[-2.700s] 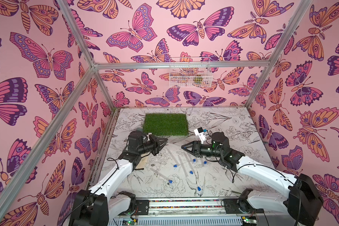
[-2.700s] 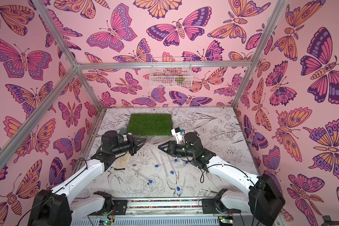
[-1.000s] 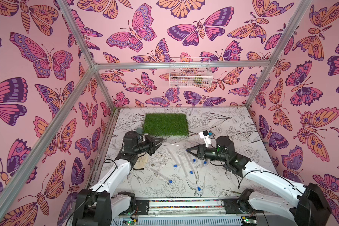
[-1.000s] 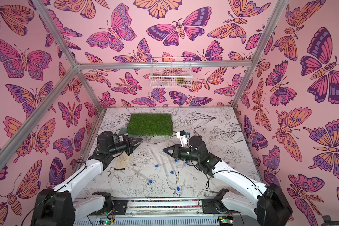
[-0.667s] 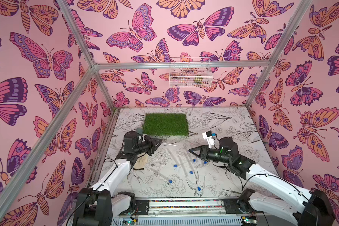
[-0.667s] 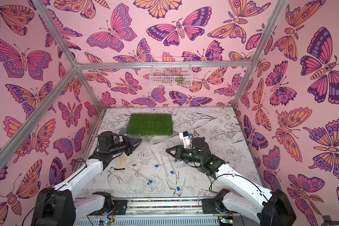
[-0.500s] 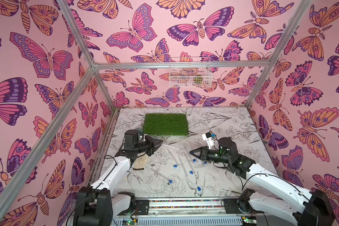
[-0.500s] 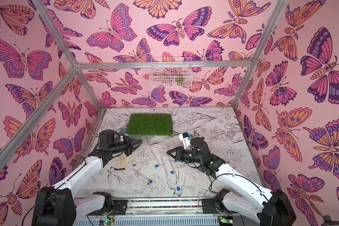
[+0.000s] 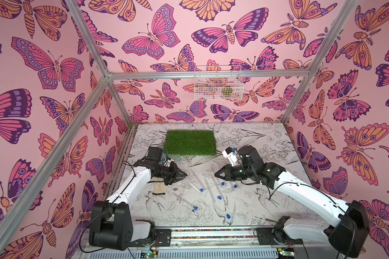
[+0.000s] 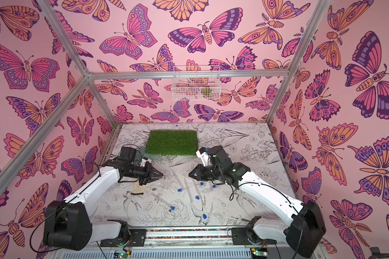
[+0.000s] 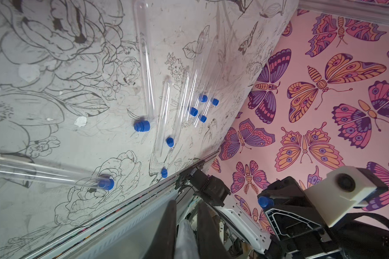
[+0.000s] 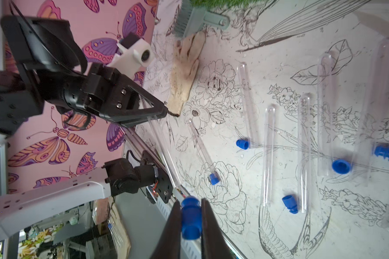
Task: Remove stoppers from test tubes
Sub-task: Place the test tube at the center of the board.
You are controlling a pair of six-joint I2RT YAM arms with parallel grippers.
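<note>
Two hands hang over the table (image 9: 256,201) in both top views, on the robot's side of the grass mat (image 9: 190,142), their tips pointing at each other and apart. We see the left hand (image 9: 182,174) near the mat's left front corner and the right hand (image 9: 217,174) near its right front corner. Further from the mat than the hands, clear test tubes (image 9: 208,186) lie flat on the table with loose blue stoppers (image 9: 222,183) scattered among them. From above we cannot tell what either hand holds.

From the left wrist, we find the left hand's dark fingers (image 11: 171,224) set narrow around the held tube (image 11: 184,233), a clear, pale shape between them. Across the gap the right hand shows the held stopper (image 11: 265,201) at its tip. On the table a plugged tube (image 11: 43,175) lies flat, with a blue stopper in its mouth.

From the right wrist, we see the right hand's fingers (image 12: 173,224) pinched on the held stopper (image 12: 191,220), which is clear of the table. Opposite, the left hand (image 12: 164,113) grips the held tube (image 12: 161,139), which slants down from its tip. A beige glove (image 12: 186,67) lies just beside a brush (image 12: 195,20), and the brush lies at the edge of the grass mat.
</note>
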